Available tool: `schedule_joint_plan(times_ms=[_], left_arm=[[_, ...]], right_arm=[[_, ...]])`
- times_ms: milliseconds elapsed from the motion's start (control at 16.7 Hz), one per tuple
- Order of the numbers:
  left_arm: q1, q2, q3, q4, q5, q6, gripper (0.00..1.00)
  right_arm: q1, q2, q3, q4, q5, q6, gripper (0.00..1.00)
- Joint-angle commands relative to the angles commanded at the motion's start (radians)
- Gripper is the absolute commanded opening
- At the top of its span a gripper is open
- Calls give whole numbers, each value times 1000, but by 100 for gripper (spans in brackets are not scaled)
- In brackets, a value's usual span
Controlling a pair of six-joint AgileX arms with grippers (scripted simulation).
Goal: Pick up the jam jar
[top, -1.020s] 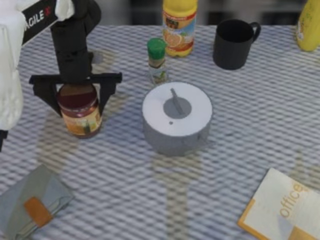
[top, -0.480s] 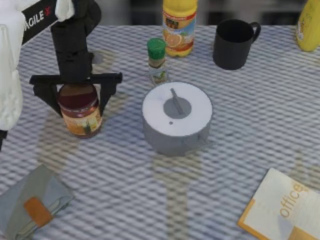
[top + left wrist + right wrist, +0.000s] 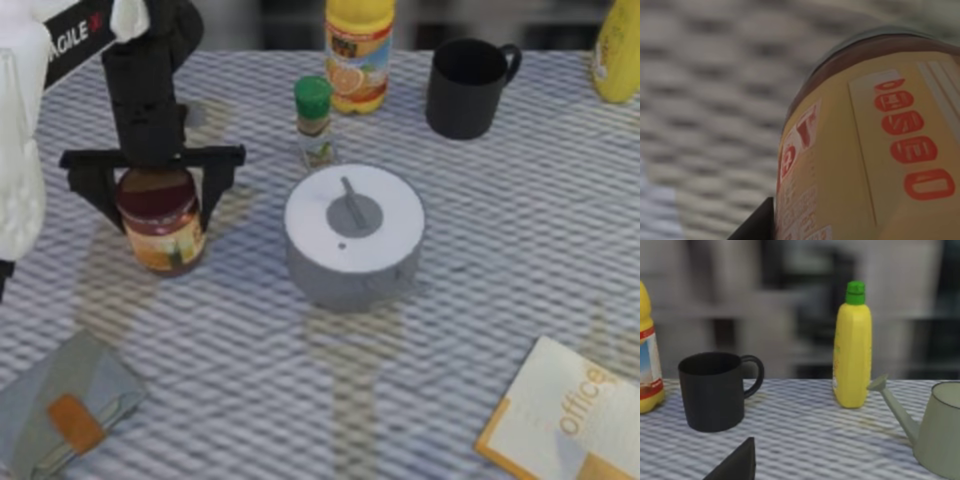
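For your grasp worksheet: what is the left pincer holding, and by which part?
The left pincer holds the short red-lidded glass jam jar, fingers closed on its sides.

The black left arm reaches down at the upper left of the frame, its black two-finger pincer [image 3: 152, 195] closed on the jam jar.

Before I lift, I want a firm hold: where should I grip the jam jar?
Grip the jam jar across its round upper wall just under the lid, coming from above. It stands upright, and the left pincer holds it there.
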Motion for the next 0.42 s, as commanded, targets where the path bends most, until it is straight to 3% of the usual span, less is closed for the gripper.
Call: schedule_joint_plan(times_ms=[120,420], left_arm=[[0,0,0,0,0,0,100],[0,0,0,0,0,0,100]], right_arm=[[0,0,0,0,0,0,100],[0,0,0,0,0,0,100]])
